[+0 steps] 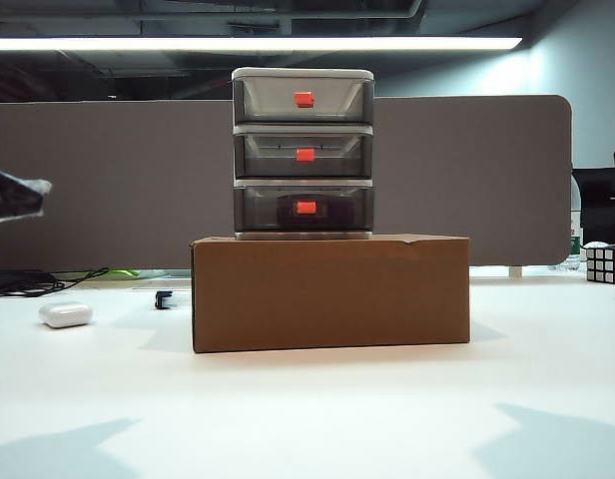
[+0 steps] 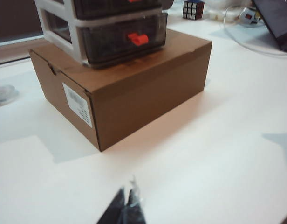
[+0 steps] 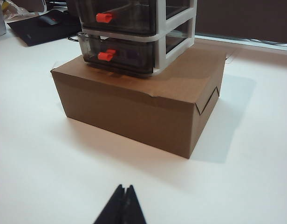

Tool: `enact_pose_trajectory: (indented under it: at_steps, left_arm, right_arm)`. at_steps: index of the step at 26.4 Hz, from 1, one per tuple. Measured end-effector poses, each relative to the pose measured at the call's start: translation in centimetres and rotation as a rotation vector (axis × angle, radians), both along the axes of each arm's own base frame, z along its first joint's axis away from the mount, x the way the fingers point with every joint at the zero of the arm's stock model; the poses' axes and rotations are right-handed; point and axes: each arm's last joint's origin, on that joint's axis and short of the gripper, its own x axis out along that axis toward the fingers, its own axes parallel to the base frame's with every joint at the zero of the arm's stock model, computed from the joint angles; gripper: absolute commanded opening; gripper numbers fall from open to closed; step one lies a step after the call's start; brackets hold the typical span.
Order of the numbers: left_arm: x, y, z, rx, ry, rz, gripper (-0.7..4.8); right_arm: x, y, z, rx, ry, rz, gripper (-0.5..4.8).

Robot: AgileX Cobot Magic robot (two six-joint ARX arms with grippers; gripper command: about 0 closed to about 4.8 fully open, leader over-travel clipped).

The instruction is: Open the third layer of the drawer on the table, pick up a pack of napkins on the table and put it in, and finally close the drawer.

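Small three-tier cabinet (image 1: 303,152), smoky-grey translucent drawers in a whitish frame, sits on top of a brown cardboard box (image 1: 330,291) mid-way across the wide white table (image 1: 307,409). All three tiers flush with the frame. Lowest tier, the third layer (image 1: 303,209), is pushed in, its red-orange handle (image 1: 306,208) at front centre. A dark shape shows through its grey front; could be the napkin pack, cannot tell. No purple-and-white pack visible anywhere on the table.

Left hand (image 2: 128,205): fingers pressed together, tips meeting in a point, what looks like a thin pale bit of something between them. It hovers over bare table in front of the box corner carrying a white label (image 2: 78,104), well apart from the box. Left wrist view also shows the third layer's handle, drawer shut.

Right hand (image 3: 124,204): fingers likewise pressed together, but with nothing held, over bare table in front of the box's opposite front corner, well apart from it. Two lower handles visible from here, both drawers in.

Exterior view: neither hand clearly in shot, only a dark blurred piece of something at the left edge (image 1: 13,192). Small white rounded case (image 1: 65,314) lies on the table left of the box, a small dark clip-like item (image 1: 164,298) between case and box. Multicoloured puzzle cube (image 1: 606,263) at far right.
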Motion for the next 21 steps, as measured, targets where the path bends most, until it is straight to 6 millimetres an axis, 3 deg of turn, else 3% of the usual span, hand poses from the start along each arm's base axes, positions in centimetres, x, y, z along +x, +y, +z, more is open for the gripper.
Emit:
enact_pose_trajectory:
  at_steps: [4,12,21]
  left_arm:
    - [0.3,0.3,0.0,0.048,-0.035,0.047,-0.06]
    - [1.6,1.5,0.0,0.076,-0.042,0.16,-0.06]
    - [3.6,4.7,0.5,0.064,-0.08,0.282,-0.06]
  right_arm:
    - [0.6,0.2,-1.0,0.032,-0.082,0.0,-0.05]
    - [0.6,0.1,-0.6,-0.007,-0.159,-0.007,-0.05]
    - [1.2,-1.6,-0.3,-0.05,-0.199,-0.199,-0.05]
